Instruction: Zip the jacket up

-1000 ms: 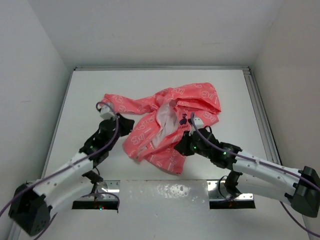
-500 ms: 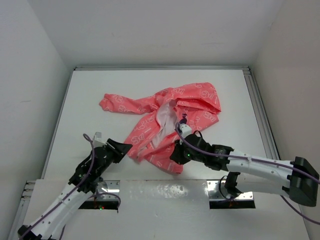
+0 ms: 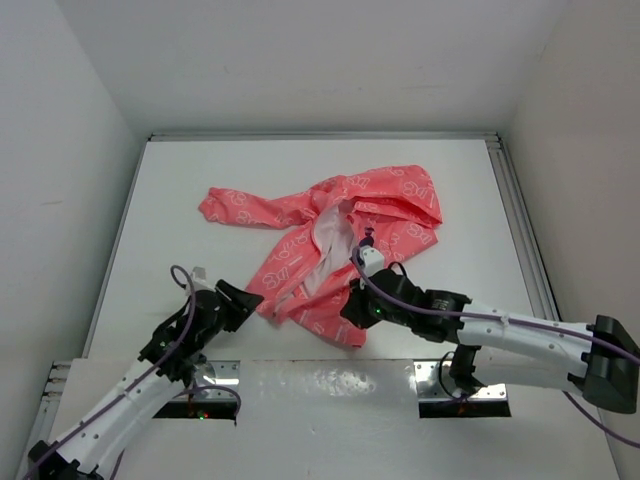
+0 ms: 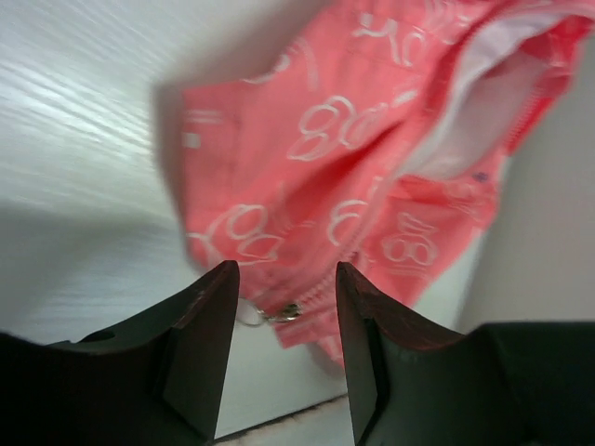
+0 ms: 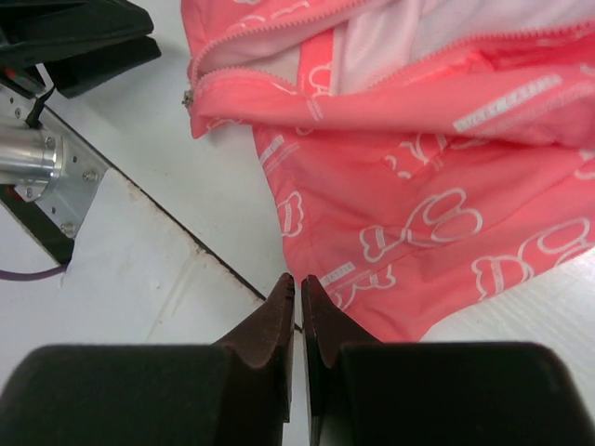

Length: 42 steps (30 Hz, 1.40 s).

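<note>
Coral-pink hooded fabric jacket point(image 3: 330, 245) lies unzipped, rumpled on the white counter point(image 3: 180, 190); left fingers point(image 3: 238, 298) gape empty beside its hem; right fingers point(image 5: 297, 302) pressed together, holding nothing; pin the hem, then pinch the metal zipper pull point(image 4: 288, 311) squarely.

Table point(image 3: 200, 170): white, flat, finely ribbed when seen close up, walled on the left, far and right sides. A pale rail point(image 3: 520, 220) runs along its right edge, and a glossy white panel point(image 3: 330, 385) sits at the near edge between a left plate point(image 3: 215, 375) and a right plate point(image 3: 440, 372), both metal. Jacket point(image 3: 330, 240) lies directly on the table, centre to right of centre, crumpled and open at the front with the white lining up. One sleeve stretches flat toward the left, the lower hem is close to the near edge, and the zipper pull point(image 5: 189, 98) shows at a flap corner beside bare table.
</note>
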Tool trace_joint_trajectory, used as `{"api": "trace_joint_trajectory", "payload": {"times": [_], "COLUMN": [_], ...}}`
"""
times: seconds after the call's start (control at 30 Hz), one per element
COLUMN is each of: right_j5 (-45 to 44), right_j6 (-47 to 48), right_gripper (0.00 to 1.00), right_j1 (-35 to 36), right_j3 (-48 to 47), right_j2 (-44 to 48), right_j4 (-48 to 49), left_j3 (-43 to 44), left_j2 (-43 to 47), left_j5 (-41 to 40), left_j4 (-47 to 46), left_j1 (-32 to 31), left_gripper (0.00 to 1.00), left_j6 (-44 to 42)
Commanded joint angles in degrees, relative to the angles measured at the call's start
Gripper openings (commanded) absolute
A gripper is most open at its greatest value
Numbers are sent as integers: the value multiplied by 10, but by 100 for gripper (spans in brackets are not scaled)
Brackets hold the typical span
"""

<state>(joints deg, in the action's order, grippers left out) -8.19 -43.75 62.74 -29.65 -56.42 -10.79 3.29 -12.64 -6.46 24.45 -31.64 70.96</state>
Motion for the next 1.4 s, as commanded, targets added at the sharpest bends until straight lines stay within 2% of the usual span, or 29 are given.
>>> {"api": "trace_joint_trajectory", "payload": {"times": [0.0,0.03,0.07,0.23,0.33,0.4,0.47,0.6,0.87,0.93,1.07,1.2,1.23,1.37], "right_j5": [-5,6,14,80,133,172,180,199,197,184,136,29,-25,-121], "right_j6": [54,64,80,139,193,241,282,316,319,320,335,374,389,391], "right_gripper": [5,4,1,0,11,33,39,44,45,46,46,33,32,24], "right_j1": [3,3,3,3,3,3,1,-2,-2,0,17,55,63,98], "right_j3": [-48,-72,-92,-234,-338,-403,-441,-550,-611,-610,-597,-566,-557,-535], "right_j2": [-23,-45,-101,-258,-364,-435,-480,-600,-695,-701,-714,-713,-711,-713], "right_j4": [30,34,33,50,25,11,2,-24,-25,-24,-32,-15,3,29], "left_j3": [113,113,189,284,345,369,377,405,442,477,485,477,473,474], "left_j2": [-52,-61,-69,-96,-113,-105,-86,-70,-29,-32,-32,-26,-22,-28], "left_j5": [-95,-113,-141,-203,-223,-214,-202,-174,-163,-163,-167,-167,-167,-175], "left_j4": [34,31,13,-60,-85,-129,-159,-201,-202,-194,-182,-174,-175,-160], "left_j1": [-3,-3,-2,-3,-3,-2,-2,-2,-2,-2,-2,-2,-2,-2], "left_gripper": [44,44,44,44,44,43,42,40,40,40,41,41,41,41], "left_j6": [-84,-120,-136,-232,-275,-309,-318,-346,-366,-374,-380,-377,-376,-374]}}
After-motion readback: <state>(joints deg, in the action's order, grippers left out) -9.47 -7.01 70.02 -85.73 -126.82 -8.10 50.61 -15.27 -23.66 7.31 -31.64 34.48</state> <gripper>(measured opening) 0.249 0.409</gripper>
